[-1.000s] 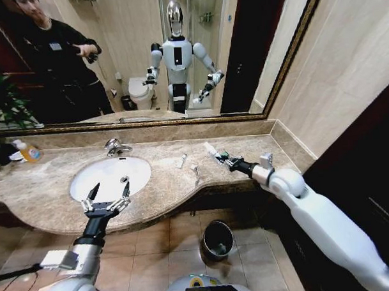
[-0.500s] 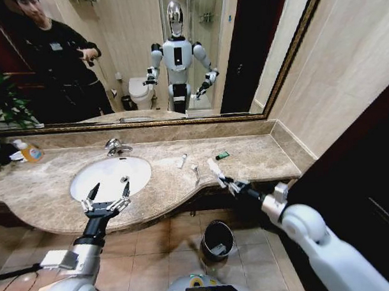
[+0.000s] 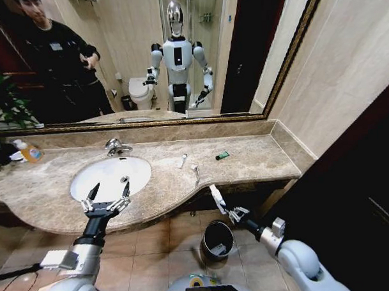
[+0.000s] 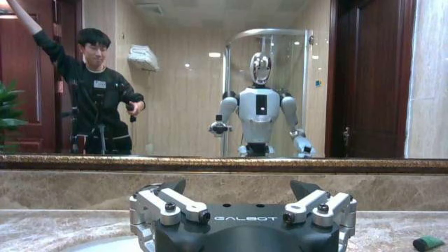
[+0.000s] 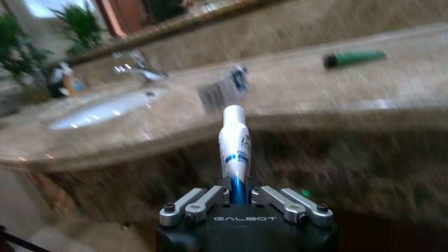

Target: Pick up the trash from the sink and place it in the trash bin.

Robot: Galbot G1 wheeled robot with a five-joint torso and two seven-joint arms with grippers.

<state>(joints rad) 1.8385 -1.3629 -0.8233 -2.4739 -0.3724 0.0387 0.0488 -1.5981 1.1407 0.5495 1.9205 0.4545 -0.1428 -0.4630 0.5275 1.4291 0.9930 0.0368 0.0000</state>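
Right gripper (image 3: 234, 214) is pinching the white tube (image 3: 216, 198) above the black bin (image 3: 217, 239) on the tiled floor (image 3: 153, 249). Left gripper (image 3: 107, 196) is hovering spread at the sink's (image 3: 110, 176) six o'clock; marble counter (image 3: 246, 158) at twelve.

Trash bin (image 3: 217, 239) below counter (image 3: 246, 158), right of sink (image 3: 110, 176)

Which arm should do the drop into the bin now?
Right. The right end effector is shut on the white-and-blue tube, off the counter and just above the small round black trash bin. The left end effector hangs open and empty over the white oval sink.
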